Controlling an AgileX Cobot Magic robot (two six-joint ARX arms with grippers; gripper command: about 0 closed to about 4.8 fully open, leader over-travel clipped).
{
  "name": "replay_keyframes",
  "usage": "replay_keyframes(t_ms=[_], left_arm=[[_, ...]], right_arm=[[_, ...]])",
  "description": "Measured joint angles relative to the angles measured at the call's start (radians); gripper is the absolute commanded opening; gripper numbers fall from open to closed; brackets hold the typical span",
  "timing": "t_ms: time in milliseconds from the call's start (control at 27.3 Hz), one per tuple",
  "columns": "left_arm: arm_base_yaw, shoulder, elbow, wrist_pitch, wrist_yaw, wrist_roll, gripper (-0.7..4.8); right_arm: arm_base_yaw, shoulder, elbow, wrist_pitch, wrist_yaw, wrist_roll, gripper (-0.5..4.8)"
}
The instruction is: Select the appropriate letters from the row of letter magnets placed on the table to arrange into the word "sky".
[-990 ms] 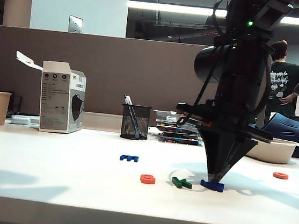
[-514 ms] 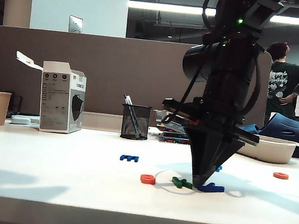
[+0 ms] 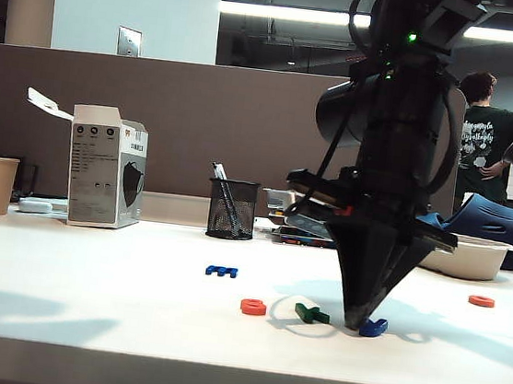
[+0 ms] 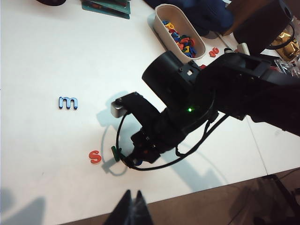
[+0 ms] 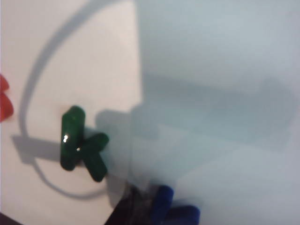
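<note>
Near the front of the white table (image 3: pixel 85 312), right gripper (image 3: pixel 361 326) lowered with closed fingertips touching the dark blue y (image 3: pixel 373 328); nothing lifted, apparently nudging. Judged as the last step: seating y beside green k (image 3: pixel 311 313), with orange-red s (image 3: pixel 254 307) leftmost. Next move likely calls for a small sideways push and straightening. Small flat glossy plastic letters, k angular, lying flat, slightly apart. Left gripper (image 4: pixel 133 206) raised above the near table edge, closed, holding nothing. Dark blue m (image 3: pixel 222 271) farther back.
</note>
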Motion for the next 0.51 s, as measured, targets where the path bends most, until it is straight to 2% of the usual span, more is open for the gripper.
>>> replay_keyframes(t_ms=[257, 514], left_arm=[[0.0, 0.0, 0.0, 0.0, 0.0, 0.0, -0.05], [0.0, 0.0, 0.0, 0.0, 0.0, 0.0, -0.05]], right_arm=[[-0.001, 0.0, 0.102, 0.043, 0.01, -0.011, -0.08], [-0.024, -0.012, 0.214, 0.041, 0.116, -0.014, -0.08]])
